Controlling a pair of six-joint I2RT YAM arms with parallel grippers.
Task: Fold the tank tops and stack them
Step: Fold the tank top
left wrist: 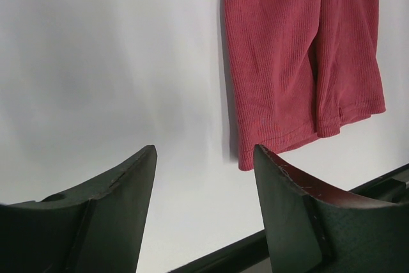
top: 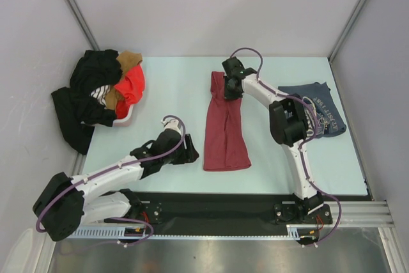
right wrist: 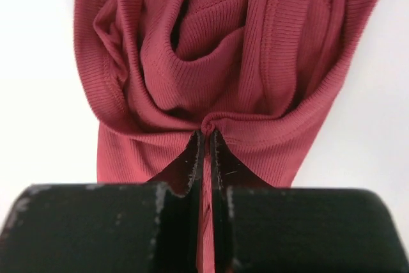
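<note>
The maroon tank top lies as a long narrow strip in the middle of the table. My right gripper is shut on its far end, and the ribbed cloth bunches at the fingertips. The blue-grey tank top with pale lettering lies folded at the right, partly behind the right arm. My left gripper is open and empty, low over the table just left of the maroon top's near corner.
A pile of black clothes with a bright orange-red garment and a brown one sits at the far left. A black strip runs along the table's near edge. Walls stand close on three sides.
</note>
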